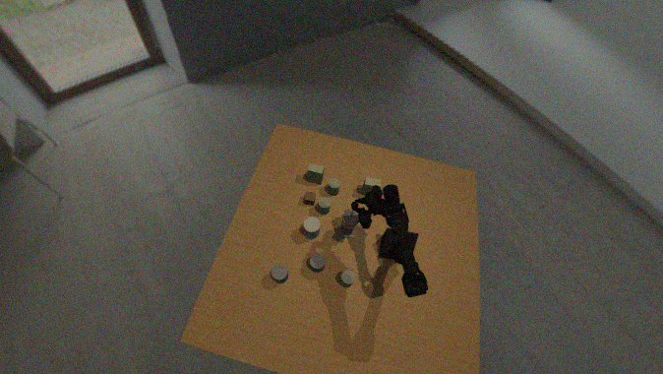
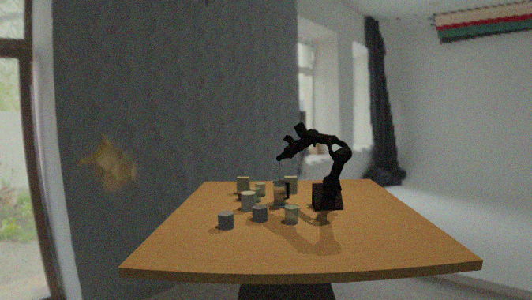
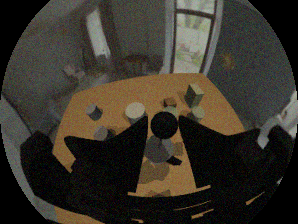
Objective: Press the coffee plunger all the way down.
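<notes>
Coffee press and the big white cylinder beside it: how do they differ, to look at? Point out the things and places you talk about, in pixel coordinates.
The coffee press [image 1: 349, 219] [image 2: 279, 195] [image 3: 157, 150] has a black side handle [image 2: 287, 190] [image 3: 174, 161]; the white cylinder [image 1: 311, 225] [image 2: 248, 201] [image 3: 135, 111] has none. A thin rod rises from the press, while the cylinder's top is flat. The press looks grey and brown, the cylinder pale. Both are round and upright.

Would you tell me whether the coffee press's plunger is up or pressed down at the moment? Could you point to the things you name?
Up: the black knob [image 3: 164, 125] stands well above the press [image 1: 349, 222] [image 2: 279, 194] [image 3: 159, 150], with a long stretch of thin rod [image 2: 279, 170] showing between them.
</notes>
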You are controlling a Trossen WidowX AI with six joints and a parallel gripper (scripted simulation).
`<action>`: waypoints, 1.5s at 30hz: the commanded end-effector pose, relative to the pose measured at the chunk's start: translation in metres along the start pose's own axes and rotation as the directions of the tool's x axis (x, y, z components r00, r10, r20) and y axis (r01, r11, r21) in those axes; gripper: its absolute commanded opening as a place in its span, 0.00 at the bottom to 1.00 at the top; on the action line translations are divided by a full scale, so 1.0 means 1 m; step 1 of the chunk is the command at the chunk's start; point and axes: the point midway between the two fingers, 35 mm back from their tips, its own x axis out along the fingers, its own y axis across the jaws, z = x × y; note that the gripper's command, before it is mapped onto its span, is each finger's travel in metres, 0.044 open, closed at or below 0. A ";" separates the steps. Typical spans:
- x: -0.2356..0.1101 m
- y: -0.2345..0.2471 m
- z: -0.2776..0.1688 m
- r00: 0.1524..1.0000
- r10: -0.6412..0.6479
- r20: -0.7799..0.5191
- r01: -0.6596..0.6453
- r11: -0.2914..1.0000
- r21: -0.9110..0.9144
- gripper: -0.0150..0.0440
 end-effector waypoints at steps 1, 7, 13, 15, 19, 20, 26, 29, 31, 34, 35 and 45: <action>0.000 -0.001 0.000 1.000 -0.003 -0.001 0.003 1.000 0.007 0.48; 0.000 -0.001 0.000 1.000 -0.003 -0.001 0.003 1.000 0.007 0.48; 0.003 -0.001 -0.003 1.000 -0.003 -0.002 0.003 1.000 0.006 0.48; 0.005 -0.002 -0.006 1.000 -0.003 -0.002 0.003 1.000 0.006 0.48; 0.009 -0.002 -0.011 1.000 -0.004 -0.003 0.004 1.000 0.006 0.48; 0.010 -0.002 -0.012 1.000 -0.004 -0.003 0.004 1.000 0.006 0.48; 0.016 -0.003 -0.020 1.000 -0.005 -0.004 0.005 1.000 0.006 0.48; 0.019 -0.004 -0.024 1.000 -0.005 -0.005 0.005 1.000 0.005 0.48; 0.021 -0.004 -0.026 1.000 -0.006 -0.005 0.006 1.000 0.005 0.48; 0.024 -0.005 -0.030 1.000 -0.006 -0.005 0.006 1.000 0.005 0.48; 0.025 -0.005 -0.032 1.000 -0.006 -0.005 0.006 1.000 0.005 0.48; 0.035 -0.006 -0.045 1.000 -0.007 -0.005 0.007 1.000 0.005 0.48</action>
